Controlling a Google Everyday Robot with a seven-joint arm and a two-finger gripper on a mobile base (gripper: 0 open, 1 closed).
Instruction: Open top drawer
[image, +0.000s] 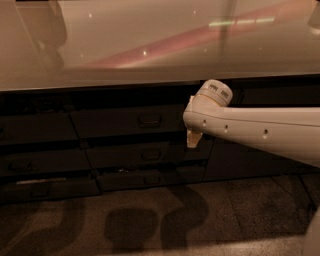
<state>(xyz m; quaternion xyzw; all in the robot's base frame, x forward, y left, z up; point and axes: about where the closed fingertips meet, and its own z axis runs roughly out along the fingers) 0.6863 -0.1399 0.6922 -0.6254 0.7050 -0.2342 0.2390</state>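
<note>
The top drawer (115, 123) is the wide dark front just under the countertop, with a small bail handle (149, 120) at its centre. It looks closed, flush with the fronts around it. My white arm (260, 132) reaches in from the right. Its gripper (194, 138) shows only as a pale tip hanging under the wrist, in front of the drawer's right end and some way right of the handle. Most of the gripper is hidden behind the arm.
A glossy pale countertop (150, 45) overhangs the cabinets. Two shallower drawers (145, 156) sit below the top one, and another drawer stack (35, 160) stands to the left. A plain dark door (250, 162) is behind the arm. Speckled floor (150, 225) lies below.
</note>
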